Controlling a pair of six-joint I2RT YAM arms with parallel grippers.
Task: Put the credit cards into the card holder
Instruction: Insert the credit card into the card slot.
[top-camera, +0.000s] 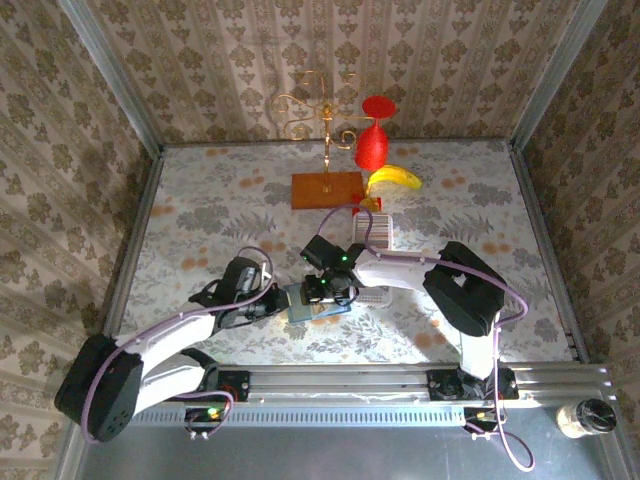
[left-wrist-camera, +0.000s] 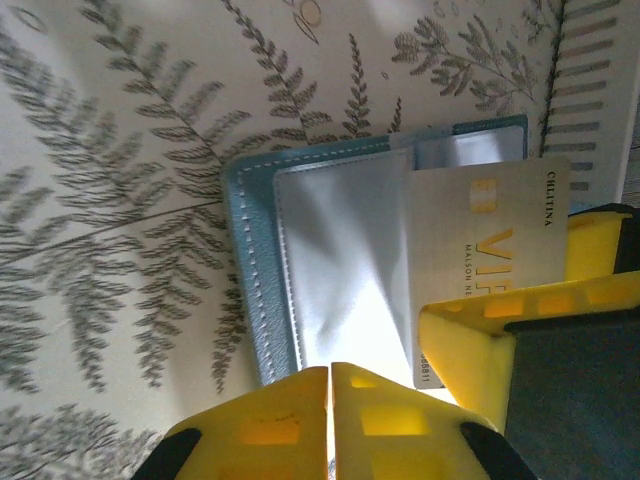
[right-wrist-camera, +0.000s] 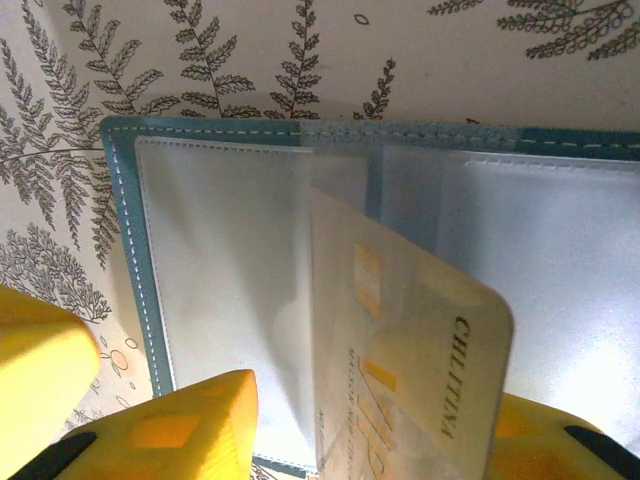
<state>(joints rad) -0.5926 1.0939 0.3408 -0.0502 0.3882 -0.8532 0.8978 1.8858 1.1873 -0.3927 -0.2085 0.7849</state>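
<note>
The teal card holder (top-camera: 335, 310) lies open on the patterned table, its clear sleeves up (right-wrist-camera: 220, 280). A pale credit card (right-wrist-camera: 410, 340) printed with gold letters sits tilted between the fingers of my right gripper (right-wrist-camera: 375, 400). Its leading edge rests at the opening of a sleeve near the holder's middle fold. In the left wrist view the same card (left-wrist-camera: 480, 230) lies over the holder (left-wrist-camera: 250, 260), with a right gripper finger (left-wrist-camera: 470, 340) at its near edge. My left gripper (left-wrist-camera: 330, 372) is shut, its tips over the holder's near edge. A white slotted plastic basket stands behind.
An orange-brown wooden block (top-camera: 327, 190) carries a gold wire stand at the back. A banana (top-camera: 393, 178) and a red glass-shaped thing (top-camera: 374, 140) sit beside it. Both arms meet at the table's middle (top-camera: 315, 290). Patterned walls enclose the table.
</note>
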